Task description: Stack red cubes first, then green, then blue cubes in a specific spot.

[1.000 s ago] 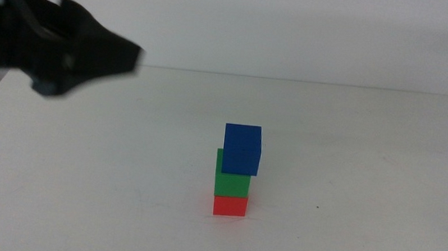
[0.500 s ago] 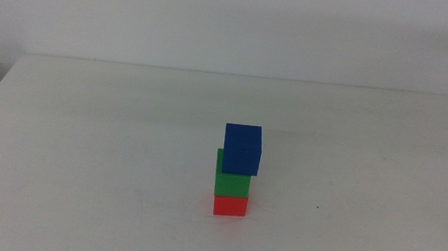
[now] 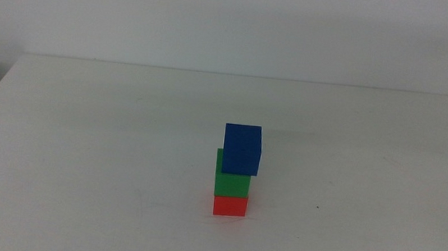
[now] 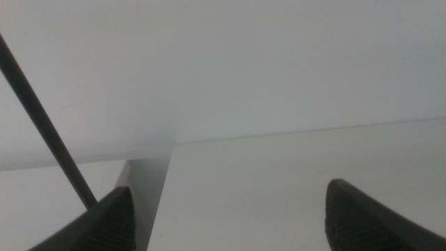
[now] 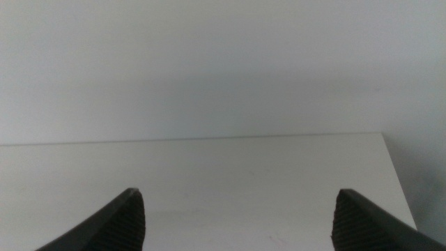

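Observation:
In the middle view a stack of three cubes stands on the white table, a little right of centre. The red cube [image 3: 230,205] is at the bottom, the green cube [image 3: 232,180] sits on it, and the blue cube [image 3: 242,149] is on top, shifted slightly to the right. No gripper touches the stack. My left gripper [image 4: 226,213] is open and empty at the table's left edge, out of the middle view except a dark sliver at the left border. My right gripper [image 5: 237,216] is open and empty, over bare table, out of the middle view.
The white table [image 3: 106,155] has its left edge in the left wrist view [image 4: 164,188] and its right edge in the right wrist view [image 5: 397,181]. A thin dark rod or cable [image 4: 42,118] crosses the left wrist view. A white wall stands behind.
My left arm, which was over the table's far left one second ago, has drawn back out of the middle view. The stack has not moved.

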Available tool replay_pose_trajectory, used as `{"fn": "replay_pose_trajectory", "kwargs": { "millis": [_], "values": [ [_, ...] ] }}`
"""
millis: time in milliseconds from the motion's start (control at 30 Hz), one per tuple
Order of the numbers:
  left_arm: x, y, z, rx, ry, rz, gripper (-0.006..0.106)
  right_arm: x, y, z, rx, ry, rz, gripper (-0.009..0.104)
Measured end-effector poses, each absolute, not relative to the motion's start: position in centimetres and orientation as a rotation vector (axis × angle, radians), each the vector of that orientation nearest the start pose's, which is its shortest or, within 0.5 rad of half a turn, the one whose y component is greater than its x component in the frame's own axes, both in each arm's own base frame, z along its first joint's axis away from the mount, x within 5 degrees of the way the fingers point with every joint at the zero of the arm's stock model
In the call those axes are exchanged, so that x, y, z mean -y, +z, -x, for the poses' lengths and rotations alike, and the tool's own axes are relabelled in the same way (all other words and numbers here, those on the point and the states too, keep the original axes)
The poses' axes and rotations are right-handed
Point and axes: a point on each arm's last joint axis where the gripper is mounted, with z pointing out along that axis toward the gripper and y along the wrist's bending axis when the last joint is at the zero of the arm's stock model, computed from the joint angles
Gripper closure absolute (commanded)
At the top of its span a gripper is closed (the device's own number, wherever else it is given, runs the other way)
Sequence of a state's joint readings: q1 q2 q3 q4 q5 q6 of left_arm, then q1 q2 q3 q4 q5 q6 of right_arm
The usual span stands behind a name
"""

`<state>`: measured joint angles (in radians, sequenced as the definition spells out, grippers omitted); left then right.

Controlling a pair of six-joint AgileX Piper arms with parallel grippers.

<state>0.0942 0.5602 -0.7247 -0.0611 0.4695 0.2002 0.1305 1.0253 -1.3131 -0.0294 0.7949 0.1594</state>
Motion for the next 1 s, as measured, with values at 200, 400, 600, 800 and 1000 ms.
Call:
{"fn": "replay_pose_trajectory", "kwargs": {
  "millis": [200,400,600,800,1000],
  "values": [
    [-0.5,36.4,-9.1,-1.694,0.143,-0.077,0.007,-2.2,41.0,-17.4,-1.882,0.171,-0.014,0.024],
    [0.1,31.5,-7.0,-1.616,0.1,-0.113,0.007,-0.9,34.1,-12.3,-1.842,0.144,-0.053,0.024],
    [0.2,25.6,-5.7,-1.646,0.048,-0.086,0.007,0.1,26.3,-7.7,-1.849,0.08,-0.137,0.024],
    [0.3,21.7,-5.1,-1.663,0.037,-0.085,0.007,0.1,20.3,-5.6,-1.824,0.078,-0.139,0.024],
    [0.3,18.9,-5.4,-1.736,0.031,-0.086,0.007,0.1,17.8,-5.4,-1.814,0.078,-0.14,0.024]
  ]
}}
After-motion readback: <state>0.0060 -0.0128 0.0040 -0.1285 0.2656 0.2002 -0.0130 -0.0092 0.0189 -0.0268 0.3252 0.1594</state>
